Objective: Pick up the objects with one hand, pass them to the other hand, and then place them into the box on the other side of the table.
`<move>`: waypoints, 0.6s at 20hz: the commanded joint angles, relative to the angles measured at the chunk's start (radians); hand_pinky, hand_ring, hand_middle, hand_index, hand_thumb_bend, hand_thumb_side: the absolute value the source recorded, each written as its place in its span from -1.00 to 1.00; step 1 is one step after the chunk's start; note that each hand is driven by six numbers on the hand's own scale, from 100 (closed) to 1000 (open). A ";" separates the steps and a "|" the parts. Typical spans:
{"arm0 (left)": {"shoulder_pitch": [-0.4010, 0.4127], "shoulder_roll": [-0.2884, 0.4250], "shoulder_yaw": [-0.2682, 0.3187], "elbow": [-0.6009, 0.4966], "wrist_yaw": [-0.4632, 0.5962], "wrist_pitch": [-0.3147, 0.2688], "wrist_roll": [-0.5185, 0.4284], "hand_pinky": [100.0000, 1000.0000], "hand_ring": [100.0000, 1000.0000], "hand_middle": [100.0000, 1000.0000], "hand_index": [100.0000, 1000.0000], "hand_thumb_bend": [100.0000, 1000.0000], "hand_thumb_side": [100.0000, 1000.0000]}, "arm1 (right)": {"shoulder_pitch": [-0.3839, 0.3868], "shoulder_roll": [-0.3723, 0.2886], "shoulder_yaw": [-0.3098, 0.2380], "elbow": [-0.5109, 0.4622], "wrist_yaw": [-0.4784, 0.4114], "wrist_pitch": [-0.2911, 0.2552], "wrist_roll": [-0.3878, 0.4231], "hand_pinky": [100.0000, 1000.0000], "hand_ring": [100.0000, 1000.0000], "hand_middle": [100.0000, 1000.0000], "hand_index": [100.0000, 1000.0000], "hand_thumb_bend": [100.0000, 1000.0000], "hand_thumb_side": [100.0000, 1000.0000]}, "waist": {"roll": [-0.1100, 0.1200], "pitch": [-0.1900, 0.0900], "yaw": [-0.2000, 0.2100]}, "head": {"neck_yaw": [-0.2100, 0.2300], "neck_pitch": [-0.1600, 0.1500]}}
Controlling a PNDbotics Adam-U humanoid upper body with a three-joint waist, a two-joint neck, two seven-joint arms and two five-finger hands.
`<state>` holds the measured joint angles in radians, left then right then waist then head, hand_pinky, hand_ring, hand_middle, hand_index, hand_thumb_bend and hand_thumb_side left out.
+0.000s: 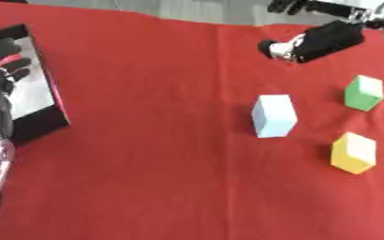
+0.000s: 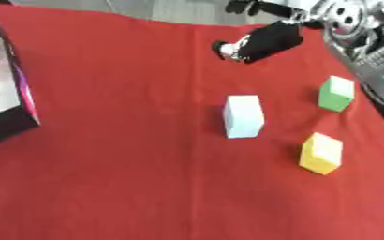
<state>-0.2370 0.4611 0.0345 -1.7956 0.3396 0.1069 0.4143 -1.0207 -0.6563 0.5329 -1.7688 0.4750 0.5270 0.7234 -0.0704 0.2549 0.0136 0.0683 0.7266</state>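
Observation:
Three blocks lie on the red cloth at the right: a pale blue block (image 1: 273, 116), a green block (image 1: 364, 92) and a yellow block (image 1: 353, 152). My right hand (image 1: 322, 40) hovers above and behind them at the upper right, fingers stretched leftward, holding nothing. At the left edge stands the black box (image 1: 40, 124) with a silvery inside. Over it is my left hand (image 1: 5, 65), fingers stretched out, holding nothing.
The red cloth (image 1: 146, 164) covers the whole table. Its far edge runs along the top, with grey floor beyond. Silver arm joints (image 2: 351, 23) fill the upper right corner above the green block.

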 commanded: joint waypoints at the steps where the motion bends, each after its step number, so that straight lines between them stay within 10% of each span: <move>1: -0.006 0.031 0.014 -0.014 -0.003 -0.001 0.004 0.63 0.40 0.42 0.54 -0.78 0.85 | -0.019 -0.010 -0.001 -0.010 -0.022 0.140 0.162 0.85 0.78 0.70 0.76 -0.52 0.07 | -0.009 -0.034 0.000 | 0.001 -0.008; 12: -0.010 0.030 0.013 -0.015 -0.002 0.000 0.003 0.63 0.40 0.42 0.54 -0.78 0.86 | 0.000 0.006 0.022 -0.036 -0.075 0.125 0.183 0.83 0.76 0.66 0.73 -0.25 -0.22 | -0.007 -0.030 0.005 | -0.001 0.003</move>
<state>-0.2372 0.4615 0.0371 -1.7956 0.3394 0.1062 0.4154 -1.0097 -0.6355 0.5625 -1.7840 0.4118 0.5012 0.7493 -0.0704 0.2549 0.0191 0.0679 0.7274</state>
